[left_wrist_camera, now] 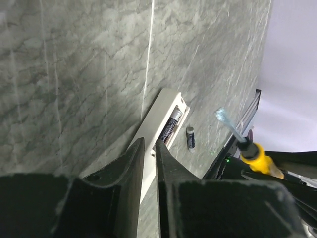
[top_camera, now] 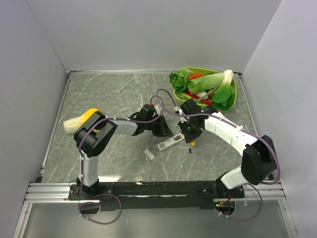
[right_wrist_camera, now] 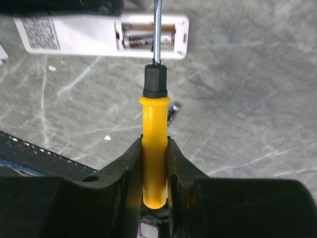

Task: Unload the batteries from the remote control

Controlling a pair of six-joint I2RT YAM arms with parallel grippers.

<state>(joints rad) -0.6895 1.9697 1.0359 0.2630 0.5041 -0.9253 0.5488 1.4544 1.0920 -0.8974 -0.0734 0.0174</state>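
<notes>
The right tool [right_wrist_camera: 154, 145] is clamped on the yellow handle of a screwdriver [right_wrist_camera: 154, 111], one finger on each side. In the right wrist view the steel shaft runs from it toward 12 o'clock, its tip past the open recess in the back of the remote control [right_wrist_camera: 74, 33]. The remote control lies flat on the desk [right_wrist_camera: 257, 99], back up, with its printed label toward 9 o'clock and the recess toward 3 o'clock. The seated battery [right_wrist_camera: 148, 38] lies lengthwise in the recess, in the slot nearer the tool, and the shaft crosses it. The loose battery [right_wrist_camera: 172, 110] rests on the desk just at 3 o'clock of the handle, mostly hidden behind it. The left tool [left_wrist_camera: 147, 148] sits over the label end of the remote control, its jaws drawn to a narrow slit with white plastic showing through. I cannot tell whether they pinch the handset or only rest on it. In the top view the remote control slants from 8 o'clock to 2 o'clock at mid-desk, with the loose battery near its 4 o'clock side. A small white cover piece [top_camera: 148, 153] lies apart at the remote's 8 o'clock. A green bowl [top_camera: 235, 94] of vegetables stands at the desk's 1 o'clock, well apart.
</notes>
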